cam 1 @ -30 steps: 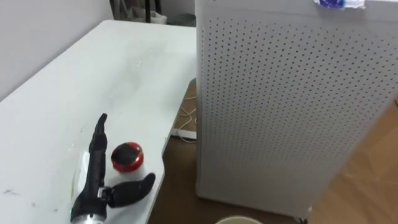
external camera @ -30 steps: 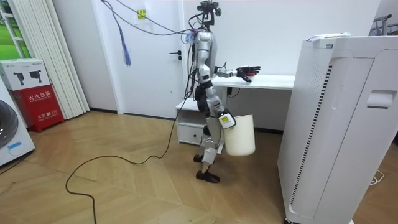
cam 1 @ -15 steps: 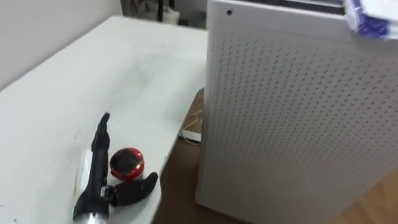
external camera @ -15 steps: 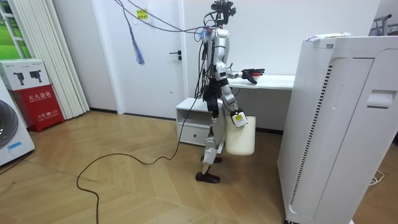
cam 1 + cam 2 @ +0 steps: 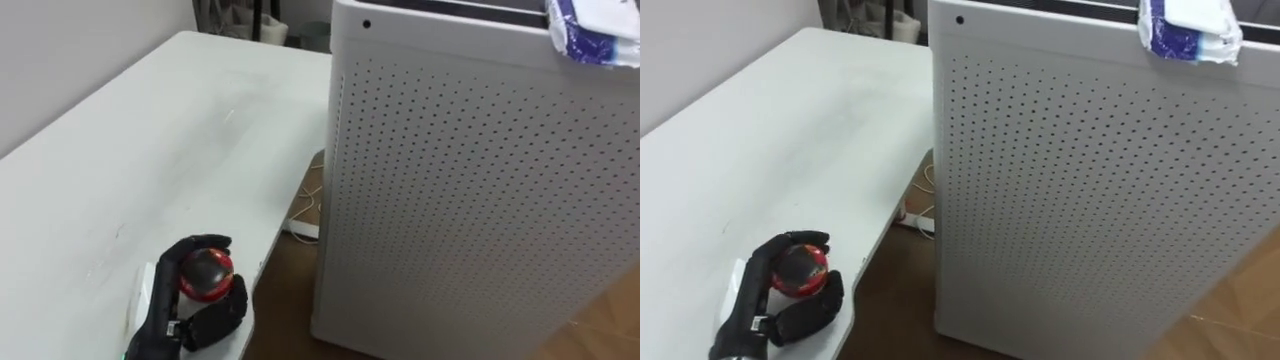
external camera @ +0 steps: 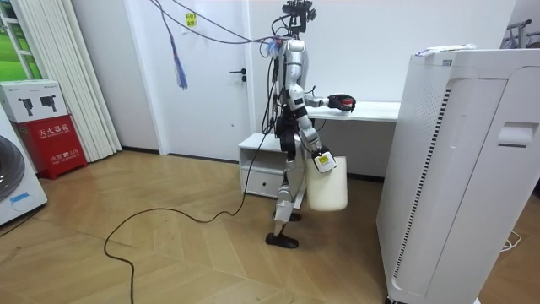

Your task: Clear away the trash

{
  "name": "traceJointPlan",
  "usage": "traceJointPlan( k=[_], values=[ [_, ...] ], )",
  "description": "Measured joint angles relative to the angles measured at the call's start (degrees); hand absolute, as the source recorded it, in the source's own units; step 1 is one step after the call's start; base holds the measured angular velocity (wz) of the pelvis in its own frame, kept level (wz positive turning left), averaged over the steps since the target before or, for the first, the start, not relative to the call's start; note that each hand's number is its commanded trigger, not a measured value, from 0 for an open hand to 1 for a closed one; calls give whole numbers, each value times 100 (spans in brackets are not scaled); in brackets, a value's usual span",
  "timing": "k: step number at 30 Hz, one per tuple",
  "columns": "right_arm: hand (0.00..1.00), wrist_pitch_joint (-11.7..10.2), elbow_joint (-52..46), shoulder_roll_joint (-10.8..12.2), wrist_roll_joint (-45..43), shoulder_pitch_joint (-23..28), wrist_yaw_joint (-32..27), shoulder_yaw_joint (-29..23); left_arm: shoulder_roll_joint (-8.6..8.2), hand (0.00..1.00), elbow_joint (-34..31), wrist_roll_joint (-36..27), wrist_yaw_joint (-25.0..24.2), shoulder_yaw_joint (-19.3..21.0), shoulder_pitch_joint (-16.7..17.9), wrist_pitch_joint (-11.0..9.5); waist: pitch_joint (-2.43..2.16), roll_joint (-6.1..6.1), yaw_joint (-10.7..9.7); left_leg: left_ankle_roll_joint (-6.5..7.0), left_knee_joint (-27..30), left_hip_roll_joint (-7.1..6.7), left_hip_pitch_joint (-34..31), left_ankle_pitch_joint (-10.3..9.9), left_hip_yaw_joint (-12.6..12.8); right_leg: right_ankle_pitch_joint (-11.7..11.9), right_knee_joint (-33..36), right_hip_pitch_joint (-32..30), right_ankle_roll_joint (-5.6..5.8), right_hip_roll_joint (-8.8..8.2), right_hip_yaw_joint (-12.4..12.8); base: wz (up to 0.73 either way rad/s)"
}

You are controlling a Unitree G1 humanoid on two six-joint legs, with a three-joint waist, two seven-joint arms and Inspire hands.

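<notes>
left hand [image 5: 205, 312] closing on small red round garbage item [image 5: 206, 274] at edge of white tabletop [image 5: 150, 150], getting ready to lift. right hand [image 6: 321, 160] at white plastic bin [image 6: 327, 187], prob. for drop-off; whether clamped, can't tell.

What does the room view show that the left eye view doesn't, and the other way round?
Room view: the white bucket hanging at the right hand, with the robot standing at the table. Left eye view: the left hand curled round the red round object, and a white cable on the floor. Both: the table and the tall white unit.
</notes>
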Motion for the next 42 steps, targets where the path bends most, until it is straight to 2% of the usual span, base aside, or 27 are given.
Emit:
traceJointPlan(
  k=[6,9,14,17,20,24,26,28,32,39,40,41,42],
  values=[
    [100,48,-53,-2,-176,-144,13,174,-3,100,-10,-635,-356,-107,-101,-15,3,-37,-2,-2,49,26,-168,4,53,0,162,-213,-1,2,-19,-5],
    [100,49,-47,-3,-189,-235,59,184,-1,100,-11,-782,-578,-217,-249,-15,9,-56,13,-2,97,29,-295,9,52,8,176,-321,-13,-13,-127,0],
    [100,46,89,-3,-369,-662,34,171,-19,100,-10,-914,-1039,-442,-477,-16,29,-79,-24,9,140,32,-412,20,101,10,257,-499,-17,-42,-185,-4],
    [100,30,81,-6,-364,-916,-17,167,-22,100,-11,-1000,-1363,-688,-586,-9,40,-88,-115,16,191,31,-551,21,100,11,283,-625,-17,-55,-214,0],
    [100,18,65,-16,-348,-1143,-62,166,-71,100,-12,-1051,-1790,-911,-769,62,51,-69,-150,21,262,37,-752,18,110,12,347,-829,-19,-58,-194,0],
    [100,-160,69,-57,-345,-1369,-195,162,-188,100,-54,-1685,-2267,-995,-984,76,108,19,-235,22,323,36,-845,18,114,12,369,-920,-19,-63,-184,0],
    [100,-161,72,-71,-338,-1475,-260,160,-188,100,-144,-1913,-2411,-1086,-1063,76,127,54,-284,22,352,52,-908,18,192,12,442,-1022,-19,-58,-142,-9],
    [100,-161,78,-101,-329,-1548,-315,160,-198,100,-160,-1913,-2515,-1147,-1122,78,131,82,-291,22,351,58,-910,18,252,12,485,-1072,-19,-68,-128,-19],
    [100,-160,76,-141,-330,-1653,-419,163,-229,100,-189,-1907,-2720,-1539,-1266,104,134,98,-328,22,349,57,-979,18,274,14,526,-1177,-22,-77,-128,-7],
    [100,-148,16,-135,-330,-1909,-658,162,-226,100,-155,-2016,-3040,-1880,-1283,117,146,134,-322,36,357,98,-1114,25,525,16,759,-1516,-27,-57,137,-18],
    [100,-148,16,-137,-330,-1935,-683,161,-225,100,-147,-2016,-3088,-1884,-1283,117,161,155,-332,38,363,105,-1115,24,541,17,762,-1519,-28,-55,147,-5],
    [100,-148,16,-138,-330,-1955,-686,160,-225,84,-142,-2016,-3101,-1883,-1283,117,169,167,-342,39,363,105,-1118,24,547,17,766,-1525,-28,-56,148,-6],
    [100,-148,16,-137,-340,-2002,-681,162,-226,15,-112,-2014,-3125,-1888,-1283,121,177,185,-351,39,366,105,-1139,24,565,17,792,-1570,-28,-55,178,-7]
  ],
)
